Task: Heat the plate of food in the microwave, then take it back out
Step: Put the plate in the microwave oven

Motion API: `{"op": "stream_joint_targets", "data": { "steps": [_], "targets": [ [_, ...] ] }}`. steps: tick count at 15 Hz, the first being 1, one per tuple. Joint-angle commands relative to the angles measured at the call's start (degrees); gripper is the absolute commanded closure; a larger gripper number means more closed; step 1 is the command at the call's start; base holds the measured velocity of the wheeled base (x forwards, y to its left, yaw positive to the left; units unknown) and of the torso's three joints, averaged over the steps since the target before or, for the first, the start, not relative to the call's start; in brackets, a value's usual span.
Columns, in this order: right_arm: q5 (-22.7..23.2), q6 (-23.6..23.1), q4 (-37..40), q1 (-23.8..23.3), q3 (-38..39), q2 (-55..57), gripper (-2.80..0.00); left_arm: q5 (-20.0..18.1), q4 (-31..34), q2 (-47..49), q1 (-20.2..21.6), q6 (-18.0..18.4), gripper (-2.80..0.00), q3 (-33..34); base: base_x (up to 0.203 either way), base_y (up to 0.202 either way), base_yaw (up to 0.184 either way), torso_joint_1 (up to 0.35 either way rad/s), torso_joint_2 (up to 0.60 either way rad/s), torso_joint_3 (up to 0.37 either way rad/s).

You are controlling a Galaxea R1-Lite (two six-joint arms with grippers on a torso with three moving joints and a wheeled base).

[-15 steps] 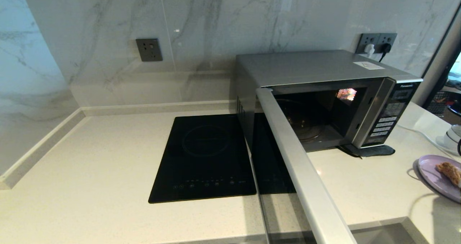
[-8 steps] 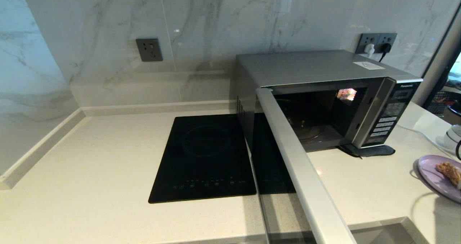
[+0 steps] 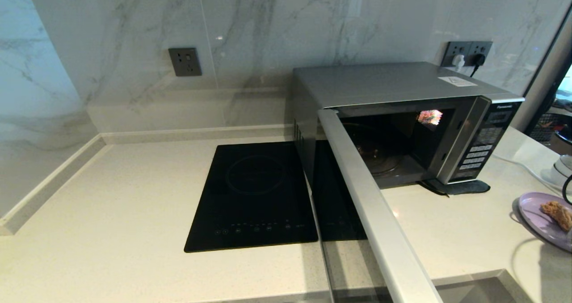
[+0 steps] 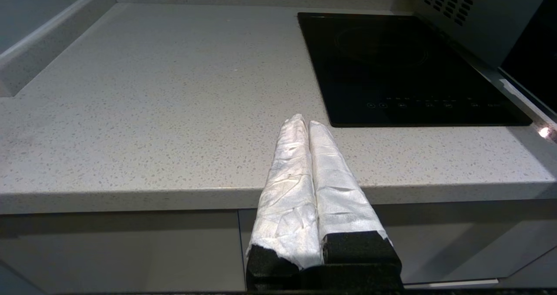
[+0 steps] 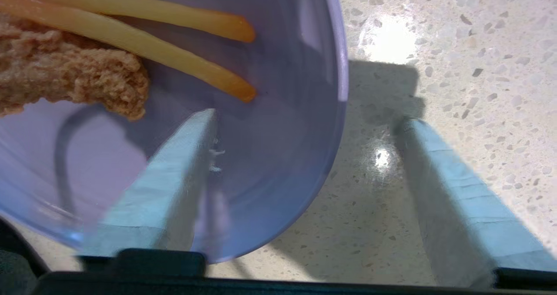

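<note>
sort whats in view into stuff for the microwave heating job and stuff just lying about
For the job:
- plate of food, lilac, on the counter at far right
- microwave, door swung open, nothing inside
- right gripper, open, one finger over the plate, the other outside its rim

Just lying about:
- black induction hob
- wall socket
- left gripper, shut, parked at the counter edge

The brand name Panasonic is read at the top of the microwave [image 3: 402, 119] control panel. A white label on its lid is seen, but nothing there is legible.
</note>
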Motion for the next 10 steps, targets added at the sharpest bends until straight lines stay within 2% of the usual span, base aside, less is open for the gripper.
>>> {"op": "stream_joint_targets", "data": {
  "steps": [1, 10],
  "targets": [
    [0.09, 0.16, 0.2, 0.03, 0.08, 0.09, 0.0, 0.02, -0.02, 0.04, 0.01, -0.03, 0.0, 0.0, 0.0, 0.0, 0.0, 0.0, 0.0, 0.0],
    [0.43, 0.34, 0.2, -0.05, 0.43, -0.44, 0.0, 0.02, -0.02, 0.04, 0.01, -0.03, 0.0, 0.0, 0.0, 0.0, 0.0, 0.0, 0.0, 0.0]
  ]
}}
